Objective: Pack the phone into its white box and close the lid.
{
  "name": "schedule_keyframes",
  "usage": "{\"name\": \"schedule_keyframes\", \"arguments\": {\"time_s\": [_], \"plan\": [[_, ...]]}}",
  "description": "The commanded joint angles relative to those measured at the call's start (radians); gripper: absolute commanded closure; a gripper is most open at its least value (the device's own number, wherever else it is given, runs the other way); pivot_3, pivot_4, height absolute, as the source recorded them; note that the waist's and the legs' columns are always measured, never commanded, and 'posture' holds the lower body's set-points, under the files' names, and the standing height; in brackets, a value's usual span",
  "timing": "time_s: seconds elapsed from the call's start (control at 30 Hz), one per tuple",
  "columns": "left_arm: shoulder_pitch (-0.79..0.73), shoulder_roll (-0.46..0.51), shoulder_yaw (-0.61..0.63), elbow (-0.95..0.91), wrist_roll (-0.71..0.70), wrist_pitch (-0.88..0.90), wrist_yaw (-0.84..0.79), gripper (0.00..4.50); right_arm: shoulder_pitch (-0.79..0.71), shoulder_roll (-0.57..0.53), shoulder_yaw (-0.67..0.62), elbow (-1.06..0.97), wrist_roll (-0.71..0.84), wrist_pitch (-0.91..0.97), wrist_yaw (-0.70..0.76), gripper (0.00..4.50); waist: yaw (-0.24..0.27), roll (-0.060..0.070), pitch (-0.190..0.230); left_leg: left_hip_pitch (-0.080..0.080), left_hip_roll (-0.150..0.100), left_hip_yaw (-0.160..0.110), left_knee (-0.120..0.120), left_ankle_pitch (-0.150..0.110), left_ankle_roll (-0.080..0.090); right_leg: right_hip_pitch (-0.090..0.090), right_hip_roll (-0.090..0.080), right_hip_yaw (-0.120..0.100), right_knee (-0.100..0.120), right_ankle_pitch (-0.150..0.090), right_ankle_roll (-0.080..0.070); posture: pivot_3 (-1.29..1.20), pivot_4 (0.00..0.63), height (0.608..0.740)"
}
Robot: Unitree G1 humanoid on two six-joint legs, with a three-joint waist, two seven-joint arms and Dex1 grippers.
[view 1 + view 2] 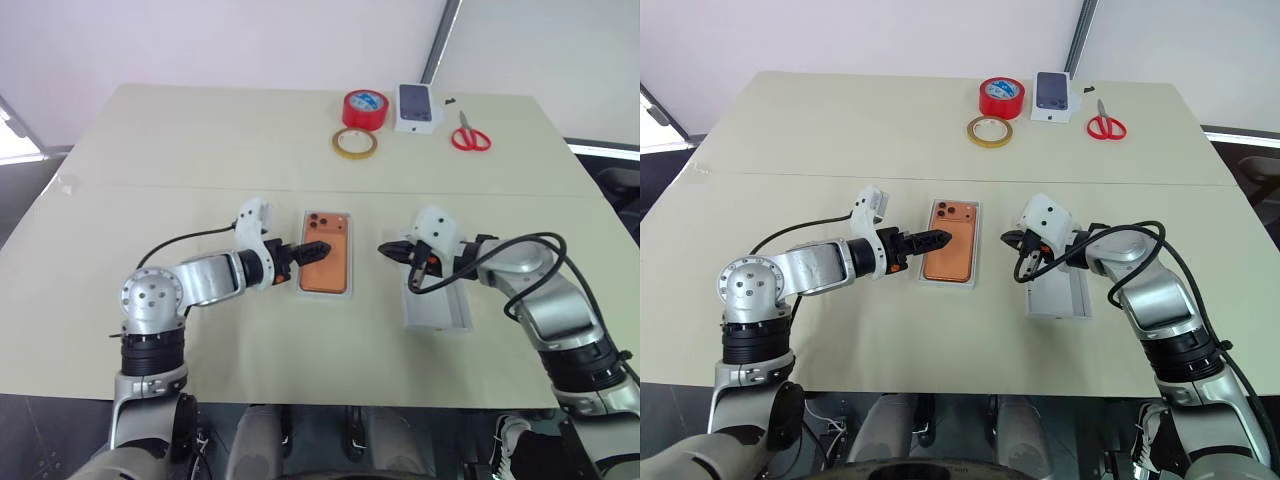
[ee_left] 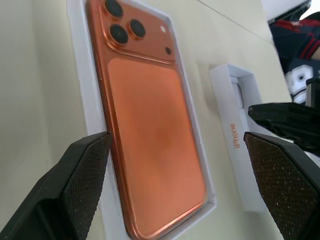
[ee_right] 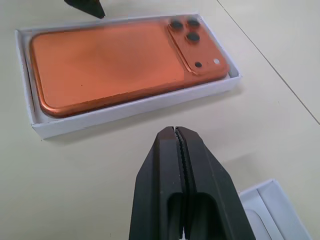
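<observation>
The orange phone (image 1: 328,265) lies back up inside the white box (image 3: 130,112) at the middle of the table, its camera block at the far end. My left gripper (image 1: 318,250) hovers just over the phone's left side, open, with nothing between its fingers (image 2: 82,185). The lid (image 1: 440,305) lies on the table to the right of the box, hollow side up, partly under my right arm. My right gripper (image 3: 175,131) is shut and empty. It points at the box from the right, a short gap away.
At the far edge of the table are a red tape roll (image 1: 365,108), a yellow tape ring (image 1: 355,143), a small white box with a dark phone picture (image 1: 418,107) and red scissors (image 1: 470,135). Bare tabletop (image 1: 150,150) stretches to the left.
</observation>
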Motion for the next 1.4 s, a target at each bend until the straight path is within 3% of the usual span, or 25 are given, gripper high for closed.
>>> {"name": "schedule_keyframes", "arguments": {"time_s": [0.03, 0.23, 0.27, 0.33, 0.43, 0.57, 0.77, 1.03, 1.4], "plan": [[-0.037, 0.054, 0.004, -0.055, 0.014, -0.009, -0.030, 0.04, -0.022, 0.003, -0.007, -0.011, -0.001, -0.016, -0.007, 4.50, 0.000, 0.000, 0.000, 0.000, 0.000, 0.000, 0.000, 0.000, 0.000, 0.000, 0.000, 0.000, 0.000, 0.000, 0.000, 0.00, 0.150, 0.740], [-0.055, 0.154, 0.005, -0.071, 0.116, -0.058, -0.107, 0.04, -0.056, 0.007, 0.038, -0.009, -0.039, 0.022, -0.027, 4.50, -0.001, 0.000, 0.000, 0.000, 0.000, 0.000, 0.000, 0.000, 0.000, 0.000, 0.000, 0.000, 0.000, 0.000, 0.000, 0.00, 0.150, 0.740], [-0.050, 0.184, -0.010, -0.081, 0.166, -0.077, -0.138, 0.28, -0.074, 0.015, 0.049, -0.002, -0.049, 0.051, -0.041, 4.50, -0.003, 0.000, 0.000, 0.000, 0.000, 0.000, 0.000, 0.000, 0.000, -0.001, 0.000, 0.000, 0.000, 0.000, 0.000, 0.00, 0.150, 0.740], [-0.027, 0.273, -0.092, -0.106, 0.316, -0.129, -0.220, 0.91, -0.126, 0.037, 0.076, 0.028, -0.078, 0.126, -0.081, 4.50, -0.009, 0.001, 0.000, 0.000, 0.000, 0.001, -0.001, 0.000, -0.001, -0.001, 0.000, 0.000, 0.000, 0.000, 0.000, 0.00, 0.150, 0.740], [-0.002, 0.359, -0.208, -0.108, 0.482, -0.203, -0.340, 2.42, -0.177, 0.055, 0.125, 0.051, -0.124, 0.166, -0.106, 4.50, -0.008, 0.002, 0.001, 0.000, 0.001, 0.002, -0.002, -0.001, -0.003, -0.003, 0.000, 0.001, 0.000, 0.000, -0.001, 0.00, 0.150, 0.740], [-0.004, 0.363, -0.290, -0.071, 0.616, -0.268, -0.447, 4.43, -0.218, 0.078, 0.204, 0.063, -0.182, 0.181, -0.116, 4.50, -0.001, 0.002, 0.001, -0.004, 0.001, 0.001, -0.001, -0.002, -0.003, -0.005, -0.002, 0.001, 0.000, 0.000, -0.001, 0.00, 0.150, 0.740], [-0.057, 0.296, -0.378, 0.017, 0.754, -0.288, -0.548, 4.43, -0.272, 0.136, 0.312, 0.155, -0.294, 0.148, -0.164, 4.50, -0.002, 0.002, 0.001, -0.007, 0.000, 0.002, 0.000, -0.002, -0.003, -0.007, -0.006, 0.001, 0.000, 0.000, -0.001, 0.00, 0.150, 0.740], [-0.106, 0.187, -0.424, 0.054, 0.838, -0.257, -0.646, 4.43, -0.280, 0.176, 0.322, 0.163, -0.317, 0.133, -0.138, 4.50, -0.004, 0.002, 0.001, -0.007, 0.000, 0.002, 0.001, 0.000, 0.001, -0.006, -0.001, 0.000, 0.001, 0.000, 0.000, 0.00, 0.150, 0.740], [-0.177, -0.001, -0.559, 0.063, 0.922, -0.211, -0.734, 4.43, -0.137, 0.018, 0.255, -0.058, -0.284, 0.207, -0.028, 4.50, 0.015, 0.002, 0.001, -0.006, -0.002, 0.002, 0.006, -0.003, 0.006, -0.003, -0.003, 0.000, 0.001, -0.001, 0.003, 0.00, 0.150, 0.740]]}}
